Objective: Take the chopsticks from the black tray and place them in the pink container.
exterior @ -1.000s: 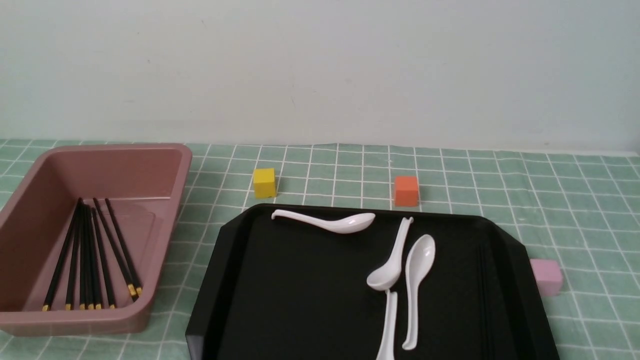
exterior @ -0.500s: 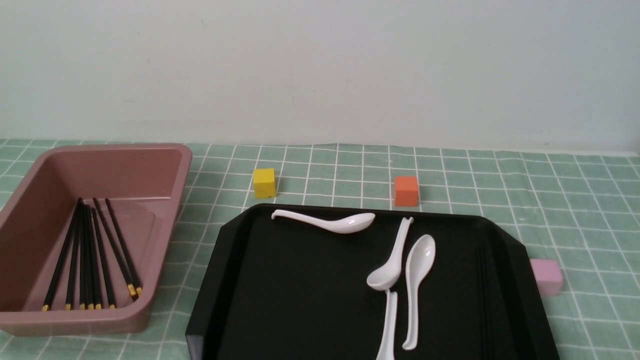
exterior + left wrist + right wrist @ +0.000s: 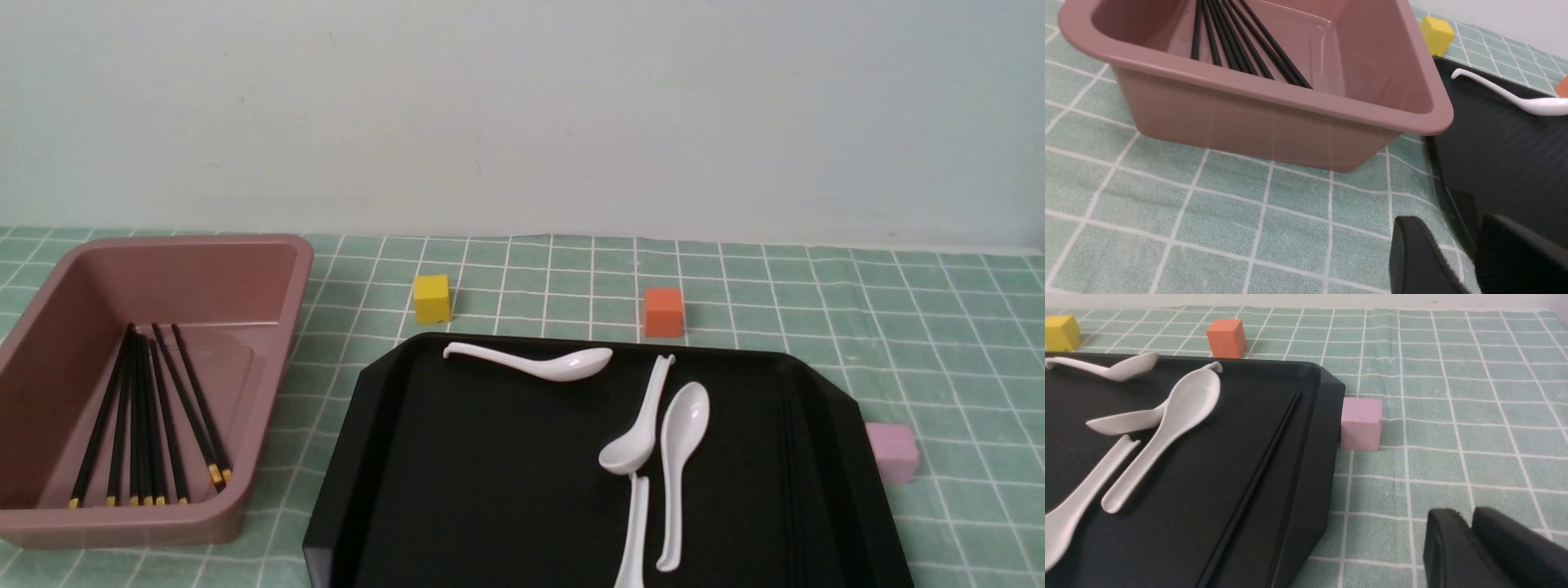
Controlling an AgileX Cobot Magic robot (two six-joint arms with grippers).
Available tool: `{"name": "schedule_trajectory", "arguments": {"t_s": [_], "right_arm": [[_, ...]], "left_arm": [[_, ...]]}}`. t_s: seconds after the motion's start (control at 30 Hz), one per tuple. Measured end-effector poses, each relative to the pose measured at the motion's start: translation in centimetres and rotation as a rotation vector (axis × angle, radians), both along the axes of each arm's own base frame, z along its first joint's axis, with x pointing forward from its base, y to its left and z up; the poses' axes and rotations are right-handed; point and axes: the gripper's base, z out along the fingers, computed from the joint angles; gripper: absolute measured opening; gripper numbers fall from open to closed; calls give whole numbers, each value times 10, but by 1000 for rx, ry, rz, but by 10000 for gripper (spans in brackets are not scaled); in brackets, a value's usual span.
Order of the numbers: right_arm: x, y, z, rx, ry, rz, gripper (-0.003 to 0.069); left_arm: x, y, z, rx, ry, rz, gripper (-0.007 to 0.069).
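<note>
Front view: chopsticks, a loose bundle, lying inside the pink container. Straight, very thin, matte black; each visible gold-yellow band sits at the end nearest the robot. Arrangement: several close together, others slightly fanned, some touching or crossing; exact count unclear.

Black tray: to the right of the container, apart from it. Contents: four white spoons, glossy, and a slender black stick along the right side, low in contrast against the tray floor; its near end is cut off in the right wrist view.

Blocks, on the tabletop: yellow and orange, both beyond the tray; pale pink, just beside its right wall.

Left tool: open, holding nothing. Right tool: narrowly open, fingertips slightly parted, holding nothing.
</note>
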Motion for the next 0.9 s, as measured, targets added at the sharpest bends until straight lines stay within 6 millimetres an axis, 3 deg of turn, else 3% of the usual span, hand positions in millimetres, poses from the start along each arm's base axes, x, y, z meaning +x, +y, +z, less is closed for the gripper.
{"name": "schedule_trajectory", "arguments": {"t_s": [0.9], "right_arm": [[0,0,0,0,0,0,148]], "left_arm": [[0,0,0,0,0,0,238]]}}
